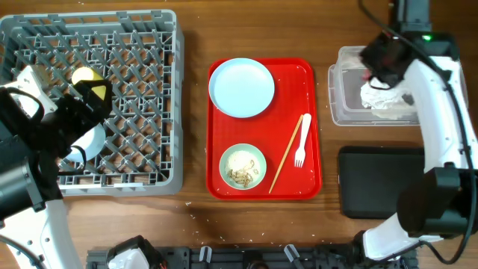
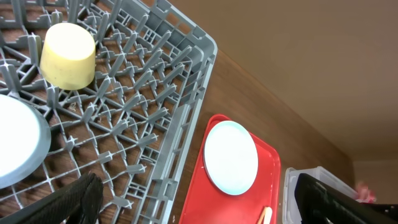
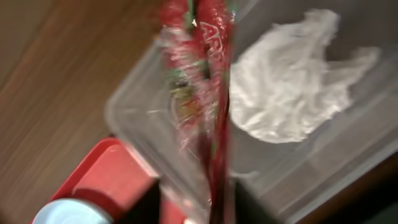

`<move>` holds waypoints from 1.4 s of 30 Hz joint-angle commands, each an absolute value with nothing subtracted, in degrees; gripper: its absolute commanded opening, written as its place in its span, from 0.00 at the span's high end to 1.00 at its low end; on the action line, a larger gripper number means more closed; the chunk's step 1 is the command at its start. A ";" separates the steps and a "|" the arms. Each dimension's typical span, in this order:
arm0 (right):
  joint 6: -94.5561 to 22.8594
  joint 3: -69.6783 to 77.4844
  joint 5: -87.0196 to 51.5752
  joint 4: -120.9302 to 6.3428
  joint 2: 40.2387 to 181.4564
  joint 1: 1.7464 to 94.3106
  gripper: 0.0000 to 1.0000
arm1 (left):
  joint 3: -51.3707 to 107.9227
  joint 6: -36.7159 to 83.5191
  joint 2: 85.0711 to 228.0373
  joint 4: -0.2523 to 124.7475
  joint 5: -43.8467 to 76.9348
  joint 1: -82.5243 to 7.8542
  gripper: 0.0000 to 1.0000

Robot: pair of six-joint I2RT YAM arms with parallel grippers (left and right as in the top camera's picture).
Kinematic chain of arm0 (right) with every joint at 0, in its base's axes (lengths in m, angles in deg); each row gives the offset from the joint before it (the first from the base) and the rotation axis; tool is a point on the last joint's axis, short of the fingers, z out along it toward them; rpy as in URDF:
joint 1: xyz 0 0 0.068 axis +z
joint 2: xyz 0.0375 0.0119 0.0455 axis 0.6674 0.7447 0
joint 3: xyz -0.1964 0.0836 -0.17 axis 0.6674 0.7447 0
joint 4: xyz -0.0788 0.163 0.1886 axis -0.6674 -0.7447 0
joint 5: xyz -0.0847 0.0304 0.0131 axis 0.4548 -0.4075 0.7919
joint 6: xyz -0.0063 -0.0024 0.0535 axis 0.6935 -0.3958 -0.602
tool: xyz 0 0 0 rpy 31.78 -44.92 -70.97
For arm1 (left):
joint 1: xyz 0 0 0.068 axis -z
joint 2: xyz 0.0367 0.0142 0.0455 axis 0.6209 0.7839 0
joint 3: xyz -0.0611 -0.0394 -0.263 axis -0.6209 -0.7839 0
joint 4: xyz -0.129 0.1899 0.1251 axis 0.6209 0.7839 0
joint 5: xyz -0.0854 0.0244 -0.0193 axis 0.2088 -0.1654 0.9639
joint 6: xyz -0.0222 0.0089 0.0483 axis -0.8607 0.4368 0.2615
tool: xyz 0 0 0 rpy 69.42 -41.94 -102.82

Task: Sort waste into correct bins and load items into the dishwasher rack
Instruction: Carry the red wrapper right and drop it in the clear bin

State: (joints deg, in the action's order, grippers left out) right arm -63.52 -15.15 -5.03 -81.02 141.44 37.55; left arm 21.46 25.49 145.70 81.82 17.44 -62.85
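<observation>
My right gripper is opening and letting go of the red printed snack wrapper over the clear tub. Crumpled white tissue lies in that tub. My left gripper is open and empty above the grey dishwasher rack. The yellow cup and the light blue bowl sit in the rack. The pale blue plate, the mint green bowl with food scraps, the white fork and the chopstick lie on the red tray.
The shallow black tray lies in front of the clear tub, partly under my right arm. The red tray lies between the rack and the bins. Bare wooden table shows around them.
</observation>
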 commanded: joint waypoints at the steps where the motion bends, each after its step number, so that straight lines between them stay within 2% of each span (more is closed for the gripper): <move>1: -55.37 -13.27 -10.61 -79.47 143.29 36.52 0.00 | 21.59 26.01 145.77 81.71 17.33 -62.66 0.00; 6: -38.49 -13.83 -19.85 -79.80 142.88 36.54 0.00 | 21.59 26.04 145.77 81.71 17.33 -62.66 0.00; 11: -35.15 -16.04 -37.21 -81.39 140.08 37.09 0.00 | 21.59 26.01 145.77 81.71 17.33 -62.66 0.00; 14: -24.13 -16.04 -47.07 -81.89 137.55 41.09 0.00 | 21.59 26.01 145.77 81.71 17.33 -62.66 0.00; 17: -20.46 -15.95 -43.02 -83.10 137.17 47.62 0.00 | 21.59 26.01 145.77 81.71 17.33 -62.66 0.00; 21: -21.16 -14.38 -28.18 -81.48 138.31 56.74 0.00 | 21.59 26.01 145.77 81.71 17.33 -62.66 0.00; 24: -29.77 -12.61 -13.62 -78.66 140.58 62.40 0.00 | 21.59 26.01 145.77 81.71 17.33 -62.66 0.00; 27: -39.02 -11.36 -5.62 -76.76 143.29 65.26 0.00 | 21.59 26.01 145.77 81.71 17.33 -62.66 0.00; 34: -44.46 -11.30 -5.84 -76.71 146.55 65.57 0.00 | 21.59 26.01 145.77 81.71 17.33 -62.66 0.00; 42: -44.44 -19.12 -0.07 -85.43 136.37 59.32 0.00 | 21.59 26.01 145.77 81.71 17.33 -62.66 0.00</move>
